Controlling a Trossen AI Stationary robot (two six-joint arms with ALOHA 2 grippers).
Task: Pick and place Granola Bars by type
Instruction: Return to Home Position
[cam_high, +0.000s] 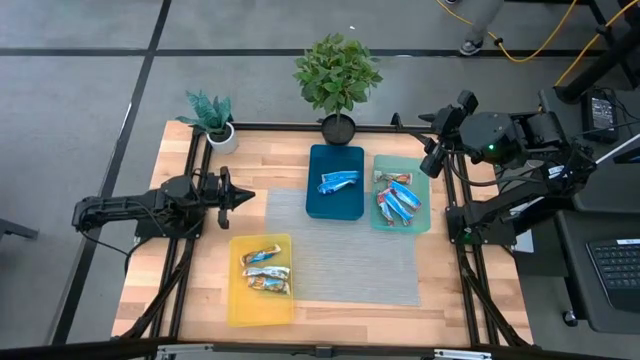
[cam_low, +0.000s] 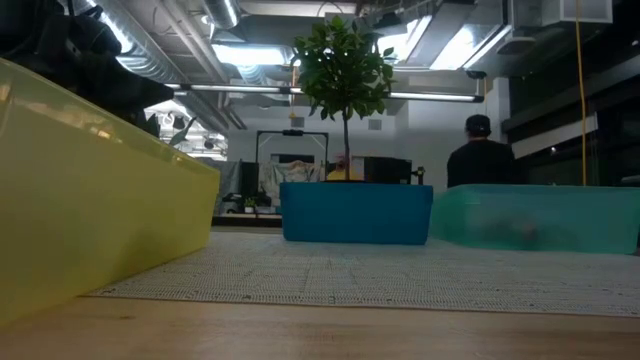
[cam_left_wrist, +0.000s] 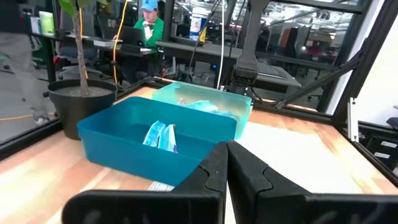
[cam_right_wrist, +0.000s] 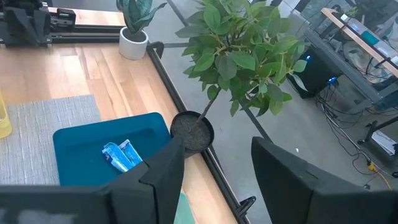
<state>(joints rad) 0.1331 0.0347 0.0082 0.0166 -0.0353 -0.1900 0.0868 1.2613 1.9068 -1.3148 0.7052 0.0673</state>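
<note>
Bars lie sorted in three trays around a grey mat (cam_high: 350, 250). The yellow tray (cam_high: 236, 300) holds tan-white bars (cam_high: 266, 272). Two bright blue bars lie in the dark blue tray (cam_high: 335, 208), also seen as the blue bar (cam_left_wrist: 161, 135) and the blue bar (cam_right_wrist: 121, 155). The teal tray (cam_high: 422, 215) holds several bars (cam_high: 397, 200) with blue and red marks. My left gripper (cam_high: 247, 196) is shut, level above the table's left side, pointing at the blue tray (cam_left_wrist: 124, 149). My right gripper (cam_right_wrist: 214, 168) is open, raised near the table's far right corner (cam_high: 433, 160).
A tall potted plant (cam_high: 338, 75) stands at the far edge behind the blue tray, and a small plant in a white pot (cam_high: 213, 118) stands at the far left corner. A black frame rail (cam_high: 300, 127) borders the table. People show in the room beyond.
</note>
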